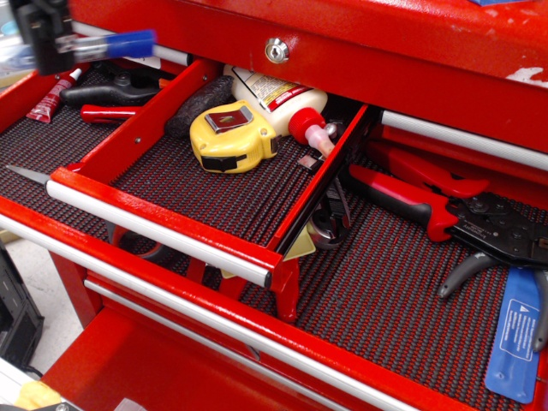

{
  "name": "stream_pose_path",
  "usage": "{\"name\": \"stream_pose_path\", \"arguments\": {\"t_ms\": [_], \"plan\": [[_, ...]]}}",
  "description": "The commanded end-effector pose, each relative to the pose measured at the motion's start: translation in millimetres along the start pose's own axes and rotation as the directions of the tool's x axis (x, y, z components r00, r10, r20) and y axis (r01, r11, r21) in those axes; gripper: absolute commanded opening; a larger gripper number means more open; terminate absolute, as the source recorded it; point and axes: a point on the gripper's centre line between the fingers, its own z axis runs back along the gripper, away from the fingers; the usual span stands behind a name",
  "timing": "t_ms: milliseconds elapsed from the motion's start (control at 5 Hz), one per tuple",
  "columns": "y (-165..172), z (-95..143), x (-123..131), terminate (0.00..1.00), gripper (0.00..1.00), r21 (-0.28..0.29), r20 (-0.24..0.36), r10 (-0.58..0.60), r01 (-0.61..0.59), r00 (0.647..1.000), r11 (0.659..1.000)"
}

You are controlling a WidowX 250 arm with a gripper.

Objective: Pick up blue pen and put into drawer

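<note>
My gripper (50, 38) is at the top left, raised above the left tray, and is shut on the blue pen (116, 44). The pen is held level, its blue cap pointing right and its white barrel running left out of the jaws. It is blurred. The small open drawer (175, 224), red with a black ribbed liner, stands in the middle and holds a yellow tape measure (231, 135), a white glue bottle with a red tip (278, 101) and a dark block (199, 104). The pen is up and left of this drawer.
In the left tray lie an all-red marker (111, 112), a small red-and-white tube (53, 94), a black-handled tool (111, 91) and a thin metal blade (27, 175). To the right lie red-handled crimpers (432, 205) and a blue card (516, 334).
</note>
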Motion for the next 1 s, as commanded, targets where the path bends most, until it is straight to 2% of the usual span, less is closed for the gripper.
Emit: {"name": "stream_pose_path", "arguments": {"t_ms": [0,200,600,800], "plan": [[-58,7,47,0.0,0.0,-0.063,0.126,0.001,0.007,0.992,0.998],[-79,-2,51,0.0,1.0,-0.046,0.155,-0.045,0.053,0.987,0.998],[-79,-2,51,0.0,1.0,-0.046,0.155,-0.045,0.053,0.987,0.998],[-79,-2,51,1.0,1.0,-0.046,0.155,-0.045,0.053,0.987,0.998]]}}
